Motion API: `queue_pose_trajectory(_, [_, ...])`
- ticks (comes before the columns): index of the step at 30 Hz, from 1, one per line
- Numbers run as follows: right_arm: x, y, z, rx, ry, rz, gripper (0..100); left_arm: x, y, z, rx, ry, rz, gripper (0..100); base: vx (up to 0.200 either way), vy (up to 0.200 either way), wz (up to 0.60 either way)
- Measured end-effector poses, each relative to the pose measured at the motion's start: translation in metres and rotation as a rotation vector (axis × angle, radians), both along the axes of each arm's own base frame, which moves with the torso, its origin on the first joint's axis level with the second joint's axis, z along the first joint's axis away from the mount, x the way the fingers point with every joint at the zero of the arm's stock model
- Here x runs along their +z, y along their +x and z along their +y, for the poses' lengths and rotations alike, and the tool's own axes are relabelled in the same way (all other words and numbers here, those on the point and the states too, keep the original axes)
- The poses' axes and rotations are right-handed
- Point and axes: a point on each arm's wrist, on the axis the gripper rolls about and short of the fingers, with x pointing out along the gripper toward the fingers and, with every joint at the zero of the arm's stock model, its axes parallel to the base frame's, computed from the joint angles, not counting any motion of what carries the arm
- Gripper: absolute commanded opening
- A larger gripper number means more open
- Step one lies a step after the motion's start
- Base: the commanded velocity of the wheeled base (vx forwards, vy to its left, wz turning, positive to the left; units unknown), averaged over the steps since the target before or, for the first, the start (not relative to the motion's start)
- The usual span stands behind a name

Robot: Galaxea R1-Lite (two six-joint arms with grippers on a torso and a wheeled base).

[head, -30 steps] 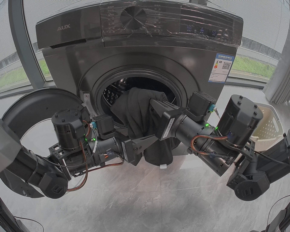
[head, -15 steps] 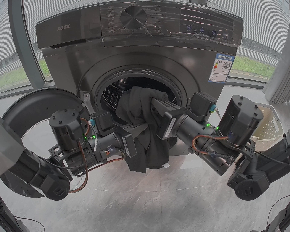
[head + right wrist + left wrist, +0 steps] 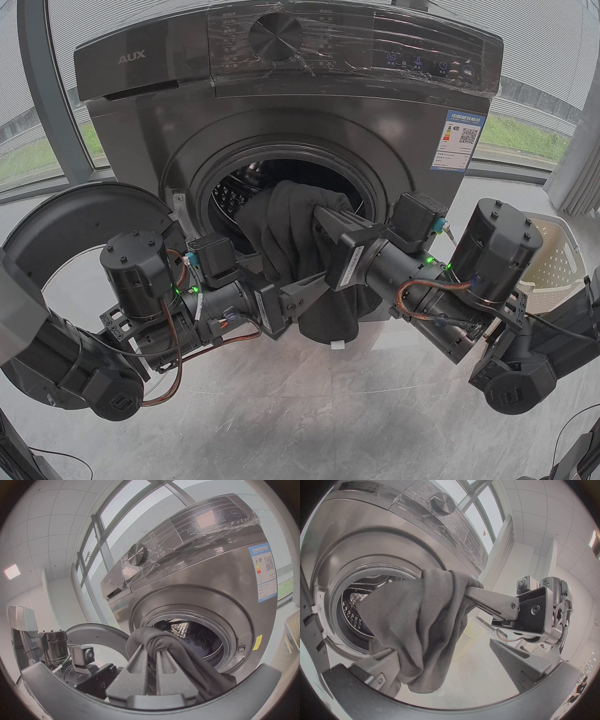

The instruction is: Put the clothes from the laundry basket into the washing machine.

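Lowered again, left claw (image 3: 442,646) gapes around hanging dark garment (image 3: 287,231); right claw (image 3: 152,652) pinches it, tips buried.

Left tool (image 3: 310,289) dropped back below the garment (image 3: 292,232) (jaws apart).

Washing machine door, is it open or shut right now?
Open: the door is swung out to the left, baring the drum.

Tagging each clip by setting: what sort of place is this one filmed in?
Likely a laundry corner, perhaps in a lab or showroom: a front-loading washing machine with its door open and a dark garment at the drum mouth, a pale laundry basket on the tiled floor, tall windows behind.
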Motion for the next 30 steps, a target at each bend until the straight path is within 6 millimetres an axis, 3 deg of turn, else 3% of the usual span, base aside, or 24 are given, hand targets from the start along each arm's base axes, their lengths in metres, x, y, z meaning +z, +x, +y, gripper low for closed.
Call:
queue_pose_trajectory(7, [-0.001, 0.001, 0.000, -0.003, -0.003, 0.001, 0, 0.001, -0.002, -0.005, -0.012, -0.003, -0.006, 100, 0.000, 0.000, 0.00])
queue_pose_trajectory(8, [-0.001, 0.001, 0.000, -0.003, -0.003, 0.001, 0, 0.001, -0.001, -0.005, -0.011, -0.005, -0.008, 0, 0.000, 0.000, 0.00])
queue_pose_trajectory(20, [-0.003, 0.002, 0.001, -0.003, -0.005, 0.004, 0, 0.003, 0.001, -0.007, 0.030, -0.035, -0.045, 0, 0.000, 0.000, 0.00])
queue_pose_trajectory(30, [-0.007, 0.001, 0.000, 0.003, -0.008, 0.017, 0, 0.001, -0.009, -0.006, 0.017, -0.062, -0.079, 0, 0.000, 0.000, 0.00])
